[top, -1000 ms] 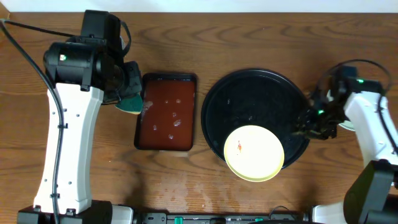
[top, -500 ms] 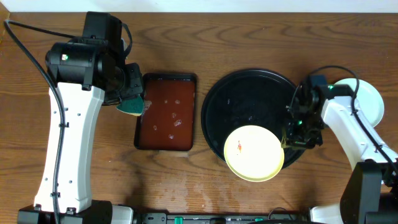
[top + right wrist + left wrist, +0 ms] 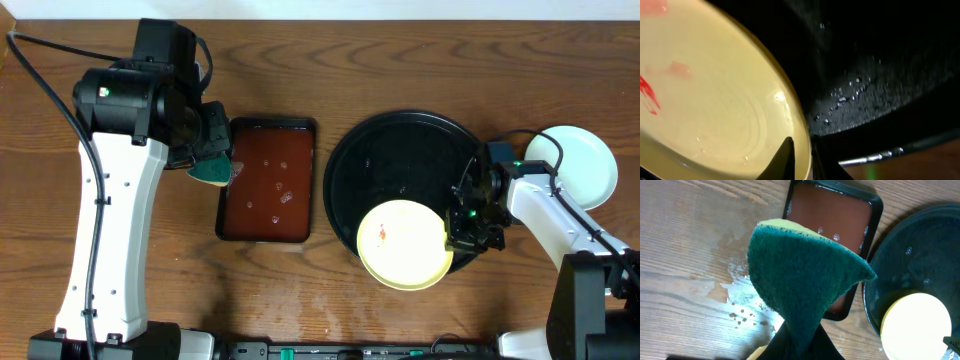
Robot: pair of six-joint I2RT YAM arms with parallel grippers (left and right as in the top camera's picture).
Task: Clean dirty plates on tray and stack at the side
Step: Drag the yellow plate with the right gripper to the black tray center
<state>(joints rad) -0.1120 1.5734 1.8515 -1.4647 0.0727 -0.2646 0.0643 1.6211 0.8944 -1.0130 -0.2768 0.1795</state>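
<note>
The pale yellow plate (image 3: 400,245) with a small red smear (image 3: 383,236) lies at the front of the round black tray (image 3: 400,150). My right gripper (image 3: 462,225) is at the plate's right edge. In the right wrist view its fingers (image 3: 800,160) close on the plate's rim (image 3: 715,100), one inside and one outside, above the wet tray (image 3: 880,60). My left gripper (image 3: 205,160) is shut on a green sponge (image 3: 800,270) and holds it above the table, left of the brown tray. A pale mint plate (image 3: 580,165) lies on the table right of the black tray.
A brown rectangular tray (image 3: 268,180) with a black rim and droplets sits between the arms. It also shows in the left wrist view (image 3: 830,220). Water spots (image 3: 740,300) lie on the wood beside it. The right arm's cable loops near the mint plate.
My right gripper has moved left from the mint plate's side onto the yellow plate's right rim. The plate has shifted slightly left. The left arm has stayed still with the sponge.
</note>
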